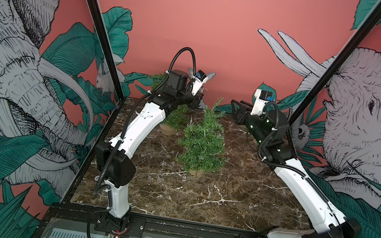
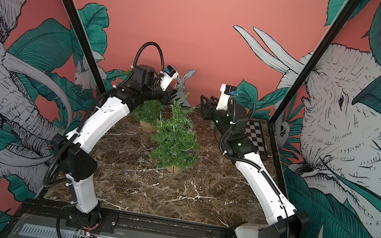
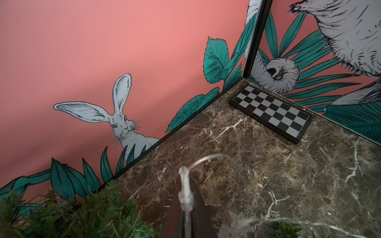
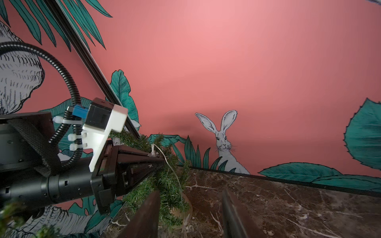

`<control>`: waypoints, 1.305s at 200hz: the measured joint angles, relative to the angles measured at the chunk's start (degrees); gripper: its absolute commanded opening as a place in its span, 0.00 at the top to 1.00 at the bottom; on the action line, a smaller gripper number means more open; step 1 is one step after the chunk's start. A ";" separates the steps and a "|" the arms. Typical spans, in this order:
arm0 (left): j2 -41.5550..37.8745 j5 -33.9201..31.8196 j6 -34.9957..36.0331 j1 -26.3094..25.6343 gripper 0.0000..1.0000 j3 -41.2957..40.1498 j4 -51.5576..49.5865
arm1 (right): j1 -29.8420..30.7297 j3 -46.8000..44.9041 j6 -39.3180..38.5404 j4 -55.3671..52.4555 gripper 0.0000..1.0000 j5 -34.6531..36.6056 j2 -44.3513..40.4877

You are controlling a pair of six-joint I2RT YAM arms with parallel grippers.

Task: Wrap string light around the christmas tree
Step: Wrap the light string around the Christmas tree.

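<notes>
**Left gripper pinching the string light beside the christmas tree's tip**

Starting left of the christmas tree [image 1: 202, 140], the left arm [image 1: 137, 127] is arching over a smaller tree [image 1: 176, 118] and covering most of it. Only that tree's right side, its tan base and some of its green top left of the arm are showing in both top views.

The left gripper [image 1: 198, 102] is hovering just left of the christmas tree's tip. Its jaws are pressing together on the string light [image 3: 184, 179]. In the left wrist view a clear bulb is poking out past the dark fingertips. A thin, pale wire is curving away from the bulb, then blurring out near the picture's edge. The right wrist view is showing the same bulb [image 4: 153, 151] at the left gripper's tip [image 4: 159, 160], with the wire drooping down through green needles.

The christmas tree is standing on the marble table [image 1: 224, 196], bushy and dark green, on a small tan base. In both top views the wire is too fine to follow, so how much of it is lying on the branches cannot be told.

Right of the tree's tip, well apart from it, the right gripper [image 1: 235, 106] is hanging with its jaws apart and nothing between them [image 4: 190, 216].

Farther right, a checkerboard [image 2: 256, 139] is lying partly hidden behind the right arm.
</notes>
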 measured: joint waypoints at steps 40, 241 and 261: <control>-0.87 -4.11 1.90 0.00 1.00 0.22 -2.23 | 0.00 -3.61 -2.75 -3.54 0.46 3.56 -5.29; -29.38 -14.38 6.73 0.00 1.00 -22.40 -12.13 | 0.44 -10.12 -0.28 -7.45 0.47 2.58 -12.41; -34.16 -14.78 5.42 0.00 1.00 -24.46 -13.53 | 0.61 -10.88 0.07 -7.93 0.47 2.34 -13.07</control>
